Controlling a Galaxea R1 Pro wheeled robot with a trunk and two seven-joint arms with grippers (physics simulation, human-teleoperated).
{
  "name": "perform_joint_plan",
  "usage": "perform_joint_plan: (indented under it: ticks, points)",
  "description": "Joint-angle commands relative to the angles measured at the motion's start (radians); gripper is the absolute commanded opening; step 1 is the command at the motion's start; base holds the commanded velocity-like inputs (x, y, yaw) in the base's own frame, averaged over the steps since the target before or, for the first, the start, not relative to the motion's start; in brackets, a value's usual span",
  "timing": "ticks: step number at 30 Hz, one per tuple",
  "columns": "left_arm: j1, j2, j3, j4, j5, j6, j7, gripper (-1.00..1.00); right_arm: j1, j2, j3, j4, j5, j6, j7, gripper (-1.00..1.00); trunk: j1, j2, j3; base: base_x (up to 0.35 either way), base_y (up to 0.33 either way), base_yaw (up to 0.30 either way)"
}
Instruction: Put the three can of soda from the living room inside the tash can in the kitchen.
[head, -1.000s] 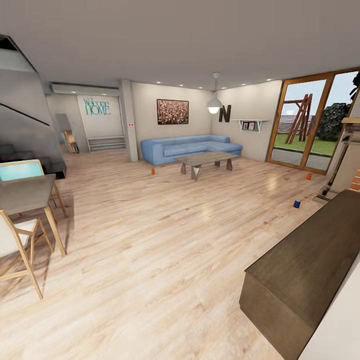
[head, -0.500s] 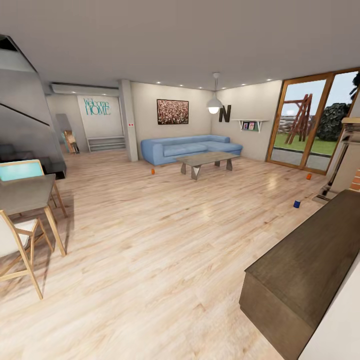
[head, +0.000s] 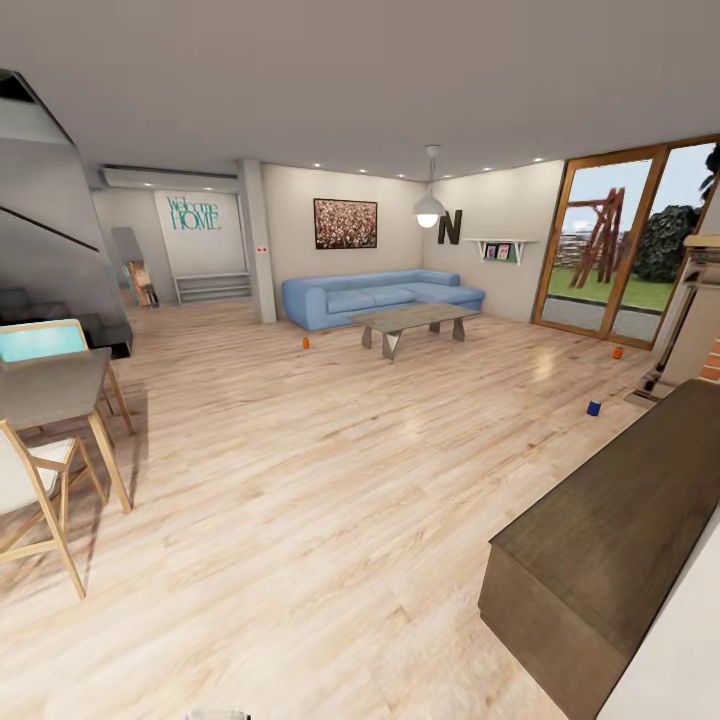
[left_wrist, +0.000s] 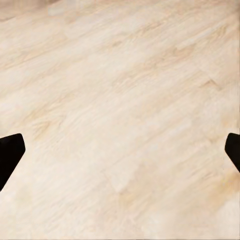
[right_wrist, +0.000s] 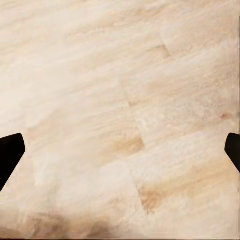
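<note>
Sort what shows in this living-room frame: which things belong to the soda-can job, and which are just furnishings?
Job:
- small orange can near the sofa
- small orange can by the glass door
- small dark blue can on the floor

Just there:
- long blue sofa
- low grey coffee table
- dark wooden cabinet
- light wooden chairs

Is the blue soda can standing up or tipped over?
Upright, apparently: the blue soda can looks taller than wide on the floor, though it's tiny.

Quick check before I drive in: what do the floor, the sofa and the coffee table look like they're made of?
Floor: pale wood planks, light sheen, grain and plank seams visible. Sofa: blue, matte, probably fabric upholstery. Coffee table: grey-brown slab top on angular legs, perhaps weathered wood or concrete; too far to tell.
</note>
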Motion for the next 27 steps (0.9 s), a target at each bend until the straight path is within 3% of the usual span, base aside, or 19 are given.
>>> perform_joint_plan:
  ticks: [1,2,3,8,11,13,17,22,24,27]
  points:
    - [0.004,0.0,-0.001,-0.049,0.0,0.014,0.0,1.0,0.001,0.0,-0.001,-0.036,0.0,0.001,0.001,1.0,0.0,0.0,0.0,0.0,0.0,0.0]
    - [0.009,-0.001,-0.001,-0.094,0.0,0.028,0.0,1.0,0.001,0.0,-0.002,-0.074,0.0,0.003,0.003,1.0,0.0,0.0,0.0,0.0,0.0,0.0]
    - [0.028,-0.001,-0.002,-0.22,0.0,0.063,0.001,1.0,0.016,-0.001,-0.003,-0.208,-0.001,0.026,0.005,1.0,0.0,0.0,0.0,0.0,0.0,0.0]
    - [0.045,-0.001,-0.004,-0.378,0.0,0.098,0.001,1.0,0.069,-0.007,-0.004,-0.464,-0.003,0.136,0.006,1.0,0.0,0.0,0.0,0.0,0.0,0.0]
    - [0.052,-0.001,-0.005,-0.488,-0.001,0.123,0.001,1.0,0.131,-0.012,-0.005,-0.744,-0.009,0.278,0.007,1.0,0.0,0.0,0.0,0.0,0.0,0.0]
    - [0.053,-0.001,-0.006,-0.52,-0.001,0.127,0.001,1.0,0.145,-0.012,-0.006,-0.829,-0.011,0.313,0.007,1.0,0.0,0.0,0.0,0.0,0.0,0.0]
    - [0.054,0.001,-0.007,-0.559,-0.004,0.122,0.002,1.0,0.163,-0.014,-0.011,-0.923,-0.013,0.344,0.01,1.0,0.0,0.0,0.0,0.0,0.0,0.0]
    - [0.056,0.005,-0.006,-0.507,-0.01,0.06,0.001,1.0,0.173,-0.016,-0.04,-0.907,-0.013,0.232,0.012,1.0,0.0,0.0,0.0,0.0,0.0,0.0]
    - [0.056,0.007,-0.004,-0.461,-0.009,0.026,-0.001,1.0,0.185,-0.017,-0.063,-0.902,-0.013,0.185,0.017,1.0,0.0,0.0,0.0,0.0,0.0,0.0]
    - [0.056,0.009,-0.006,-0.384,-0.006,-0.031,-0.012,1.0,0.213,-0.018,-0.14,-0.882,-0.014,0.133,0.045,1.0,0.0,0.0,0.0,0.0,0.0,0.0]
